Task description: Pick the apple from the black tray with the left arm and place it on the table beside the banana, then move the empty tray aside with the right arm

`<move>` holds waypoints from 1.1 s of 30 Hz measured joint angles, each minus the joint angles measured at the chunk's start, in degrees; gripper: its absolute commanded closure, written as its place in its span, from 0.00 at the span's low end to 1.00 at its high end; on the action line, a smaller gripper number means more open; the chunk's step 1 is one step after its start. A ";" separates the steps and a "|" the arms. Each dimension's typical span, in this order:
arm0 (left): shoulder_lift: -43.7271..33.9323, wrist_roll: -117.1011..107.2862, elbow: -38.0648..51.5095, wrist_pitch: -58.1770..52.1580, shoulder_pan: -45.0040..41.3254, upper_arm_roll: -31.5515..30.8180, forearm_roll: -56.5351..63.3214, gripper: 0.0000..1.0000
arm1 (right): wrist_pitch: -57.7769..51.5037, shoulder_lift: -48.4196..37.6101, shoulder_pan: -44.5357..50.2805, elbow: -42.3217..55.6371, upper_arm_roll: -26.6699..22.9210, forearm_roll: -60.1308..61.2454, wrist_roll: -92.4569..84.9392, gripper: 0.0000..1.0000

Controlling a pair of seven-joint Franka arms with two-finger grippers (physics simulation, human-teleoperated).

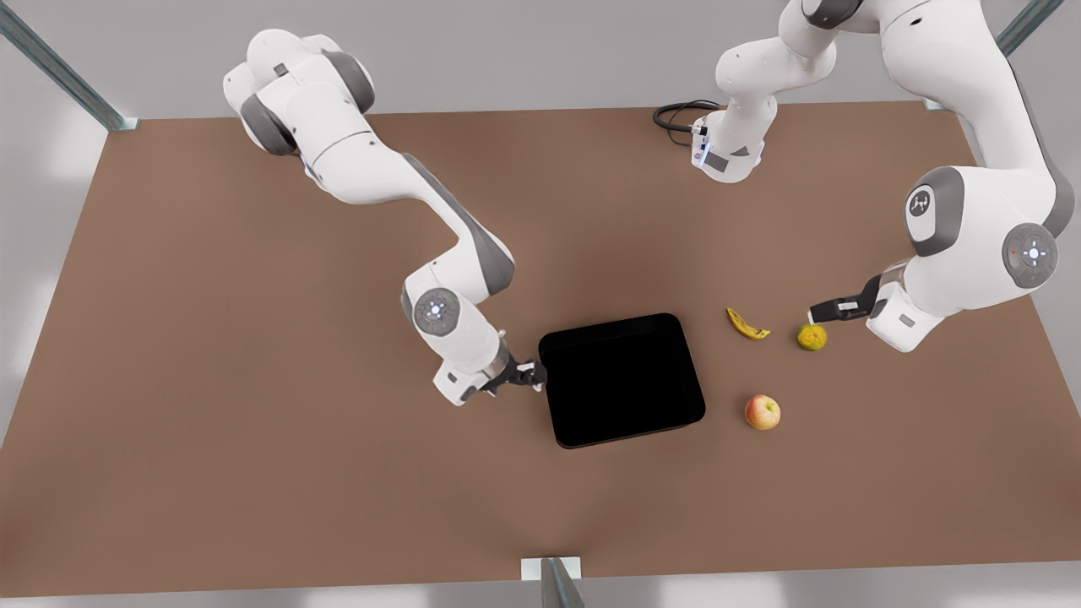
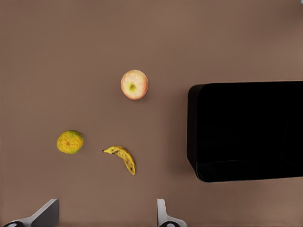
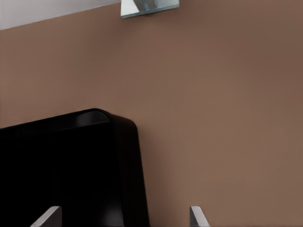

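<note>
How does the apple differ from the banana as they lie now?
The apple is round and red-pink with a yellow blush; the banana is curved, slim and yellow with brown spots. In the front view the apple lies nearer the camera, the banana farther back, closer to the yellow-green fruit. Both rest on the table, outside the black tray, untouched by either gripper.

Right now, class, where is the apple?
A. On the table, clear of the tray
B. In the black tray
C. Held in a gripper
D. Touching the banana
A: the apple sits on the bare table, apart from the empty tray and the banana, with no gripper on it.
</note>
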 measured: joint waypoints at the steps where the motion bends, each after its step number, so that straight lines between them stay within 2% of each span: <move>1: 0.00 0.23 0.00 -0.07 -0.04 0.00 0.01 0.00 | -0.23 0.30 -0.03 0.08 0.10 -0.01 -0.74 0.00; 17: 0.00 2.63 -0.18 -0.79 -0.07 0.00 0.18 0.00 | -2.07 5.11 2.66 0.10 1.68 0.20 -11.49 0.00; 24: 0.00 3.16 -0.18 -0.86 -0.07 -0.01 0.20 0.00 | -1.24 9.11 2.93 5.41 0.86 0.14 -13.62 0.00; 33: 0.00 3.59 -0.18 -0.88 -0.07 -0.09 0.21 0.00 | 2.35 13.27 3.93 7.29 0.97 0.15 -14.88 0.00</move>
